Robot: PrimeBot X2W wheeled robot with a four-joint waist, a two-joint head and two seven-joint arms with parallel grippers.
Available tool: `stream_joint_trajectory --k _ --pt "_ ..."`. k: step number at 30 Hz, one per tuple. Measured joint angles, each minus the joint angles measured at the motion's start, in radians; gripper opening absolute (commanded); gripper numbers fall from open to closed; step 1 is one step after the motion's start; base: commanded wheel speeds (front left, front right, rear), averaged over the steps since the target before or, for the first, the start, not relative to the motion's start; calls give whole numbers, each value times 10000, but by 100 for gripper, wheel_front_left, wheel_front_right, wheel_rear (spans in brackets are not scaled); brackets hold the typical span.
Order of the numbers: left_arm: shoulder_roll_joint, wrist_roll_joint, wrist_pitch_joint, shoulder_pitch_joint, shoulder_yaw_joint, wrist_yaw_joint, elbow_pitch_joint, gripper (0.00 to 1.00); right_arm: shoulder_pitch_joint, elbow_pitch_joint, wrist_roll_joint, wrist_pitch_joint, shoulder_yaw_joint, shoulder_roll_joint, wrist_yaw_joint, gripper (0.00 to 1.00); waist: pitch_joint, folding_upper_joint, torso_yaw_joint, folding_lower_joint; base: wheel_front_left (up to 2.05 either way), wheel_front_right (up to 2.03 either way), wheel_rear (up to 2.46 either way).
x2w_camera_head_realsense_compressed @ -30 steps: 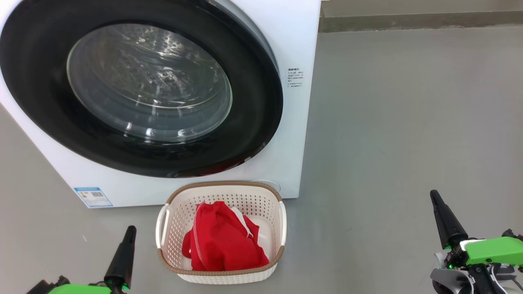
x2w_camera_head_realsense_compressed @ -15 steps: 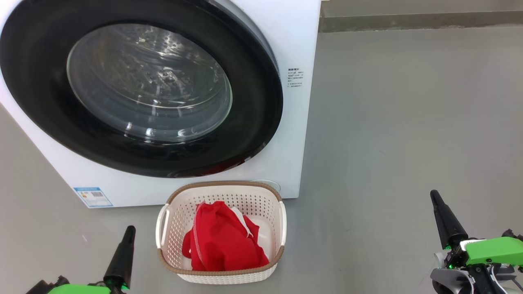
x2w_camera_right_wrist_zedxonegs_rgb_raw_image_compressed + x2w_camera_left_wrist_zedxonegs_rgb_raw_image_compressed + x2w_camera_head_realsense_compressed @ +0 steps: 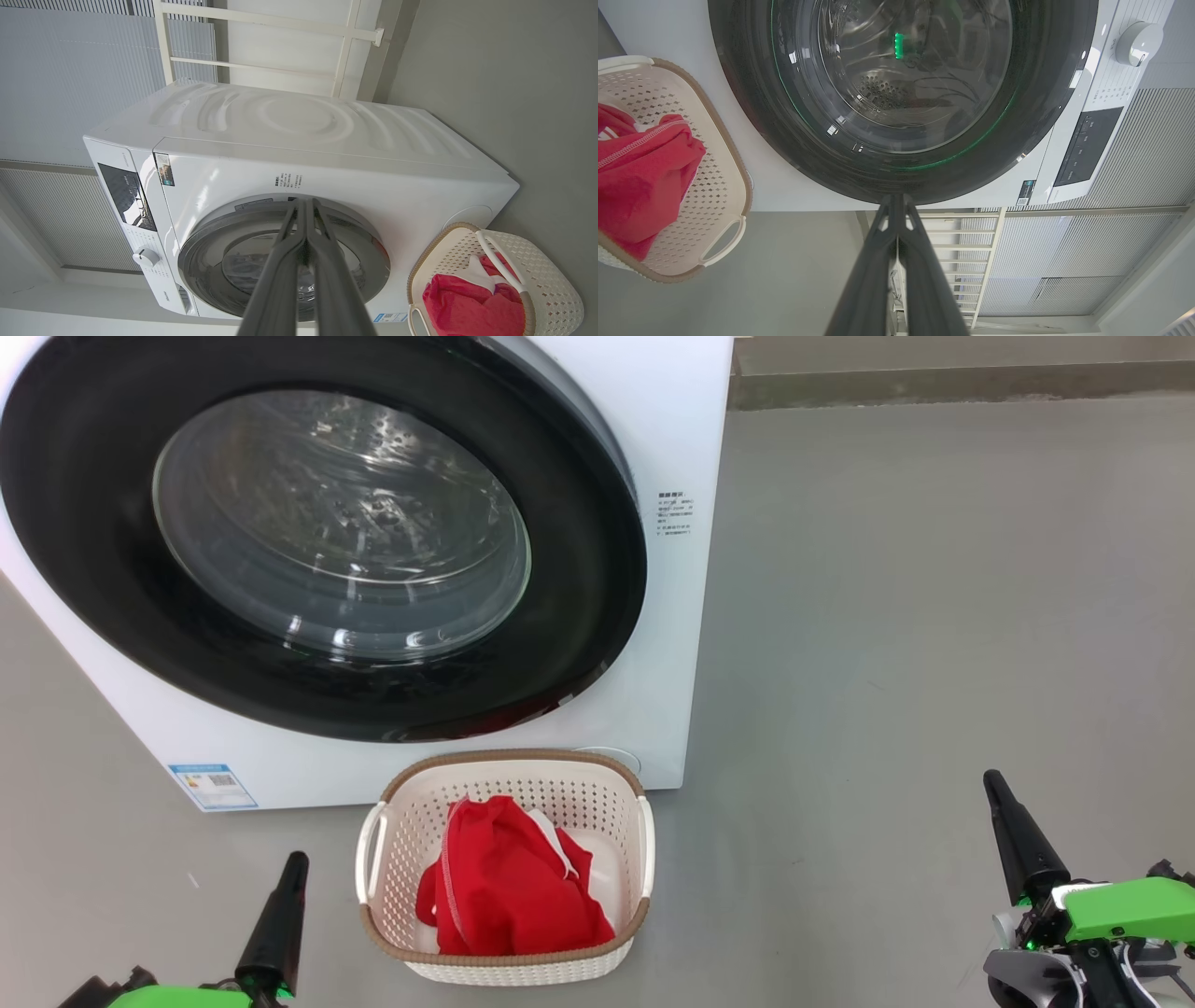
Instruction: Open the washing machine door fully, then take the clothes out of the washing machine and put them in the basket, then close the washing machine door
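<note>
Head view: the washing machine door (image 3: 317, 532) is seen closed on the washing machine (image 3: 672, 420); the clothes (image 3: 509, 887) are heaped in the basket (image 3: 509, 758) just before it. Left wrist view: the left gripper (image 3: 896, 198) is pinched together, empty. Right wrist view: the right gripper (image 3: 306, 203) likewise.

— How is the washing machine door (image 3: 336, 523)?
— Shut flat against the white washing machine (image 3: 672, 429), its black ring glossy, glass clear.
— The clothes (image 3: 509, 887)?
— Red, bunched in the cream basket (image 3: 509, 761), which stands upright on the floor (image 3: 934, 616) just before the machine's front.
</note>
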Motion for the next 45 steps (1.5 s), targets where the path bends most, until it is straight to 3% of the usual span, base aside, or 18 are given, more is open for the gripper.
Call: stream_joint_trajectory --k 45 --pt "-42 2 86 -21 56 0 0 0 -1 0 -77 61 -58 38 0 0 0 0 0 0 0 0 0"
